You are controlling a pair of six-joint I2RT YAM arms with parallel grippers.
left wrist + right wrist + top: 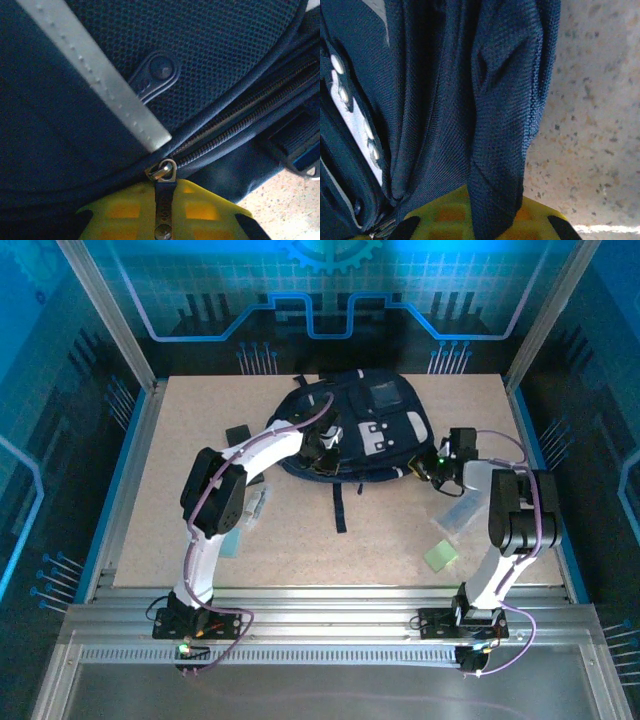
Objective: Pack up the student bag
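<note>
On the left, the left arm (213, 498) rises from its base at the near edge of the table and bends at a raised elbow. It reaches right and away across the pale speckled board table (300, 560). It ends with the left gripper (325, 447) at the near left edge of the student bag (360, 425), a large dark navy fabric backpack with light grey front patches, lying flat at the far middle of the table. From the left wrist the left gripper (162, 222) is clenched: its yellow pads (122, 212) pinch the dark zipper pull (162, 200). The pull's metal slider (162, 171) sits just beyond the fingertips on the bag's zipper track, below a light grey stripe (100, 80) and a navy mesh panel (225, 45). On the right, the right arm (517, 510) stands up from its base, folds at the elbow and reaches left to the bag's near right edge, where the right gripper (437, 462) meets it. From the right wrist the right gripper (485, 222) is closed on a fold of the bag's navy side fabric (505, 125) that runs between its yellow pads, with the bag's body just left of it.
</note>
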